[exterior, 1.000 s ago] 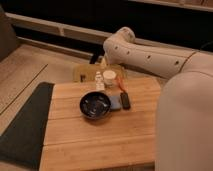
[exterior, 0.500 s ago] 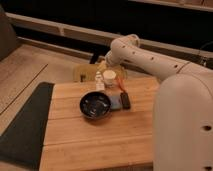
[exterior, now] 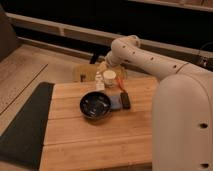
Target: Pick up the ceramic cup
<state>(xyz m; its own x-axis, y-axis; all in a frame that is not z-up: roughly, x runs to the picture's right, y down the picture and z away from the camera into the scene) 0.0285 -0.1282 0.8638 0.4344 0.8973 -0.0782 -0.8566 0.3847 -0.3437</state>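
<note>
Arm had eased slightly lower toward the far table edge. Gripper hung just behind the ceramic cup, jaws spread, holding nothing. Cup stood upright on the wooden table, beside the white bottle, beyond the dark bowl.

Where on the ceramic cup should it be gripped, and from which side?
Probably across its wide rim, from above: the ceramic cup stands upright and short, with a white bottle close beside it. The gripper hovers just behind it.

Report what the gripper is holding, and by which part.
Nothing: the gripper, open, hangs just behind the ceramic cup, which stands on the table.
</note>
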